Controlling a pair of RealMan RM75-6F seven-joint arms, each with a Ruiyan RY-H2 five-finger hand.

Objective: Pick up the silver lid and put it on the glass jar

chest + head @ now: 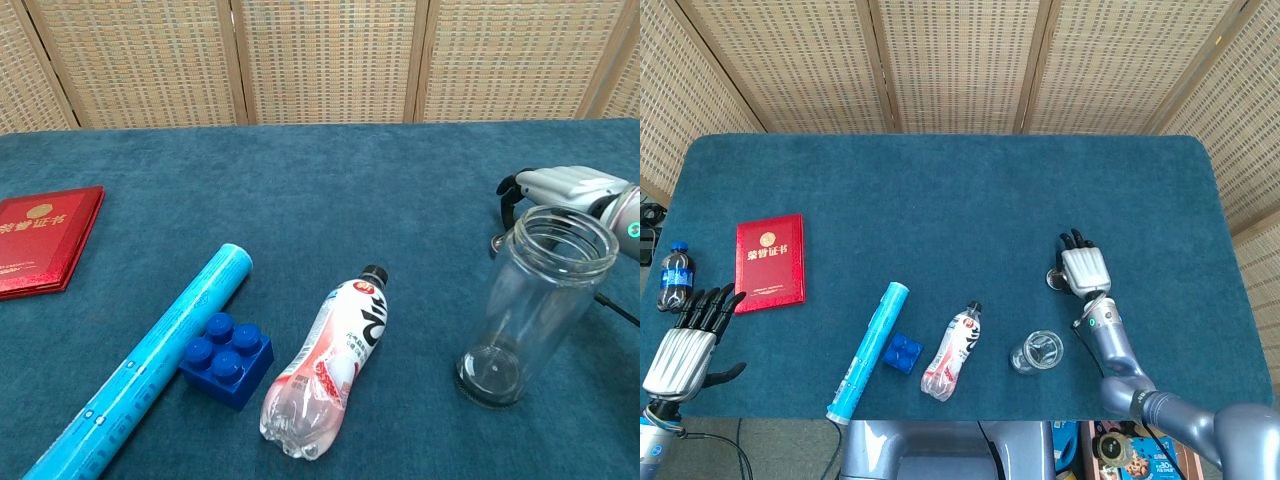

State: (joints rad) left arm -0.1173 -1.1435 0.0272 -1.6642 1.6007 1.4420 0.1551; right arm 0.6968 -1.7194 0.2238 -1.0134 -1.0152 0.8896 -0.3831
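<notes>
Reaching over the silver lid (1055,279) in the head view, with the right hand (1084,268) palm down and its fingers (1075,241) pointing away, curled over the lid's far side; only a sliver of lid peeks out just left of the palm, so cannot tell whether gripped or merely covered. Standing open-mouthed and upright just nearer than that hand: the glass jar (1036,352). Held above the counter's (940,190) near left corner, the left hand (687,345), fingers spread wide and holding nothing, beside a small blue-labelled bottle (673,275) and a red booklet (770,262) with gold characters, too small to read.

Seen from the chest view, the right hand (560,190) sits just behind the jar (530,305), fingertips bent down toward the counter (300,180); lid mostly hidden here. Best done by closing evenly on the lid's rim, lifting level, then lowering flat onto the jar's mouth. Lying well left: a pink drink bottle (330,365) with bold black lettering, not legible, a blue brick (227,358) and a blue tube (150,365).
</notes>
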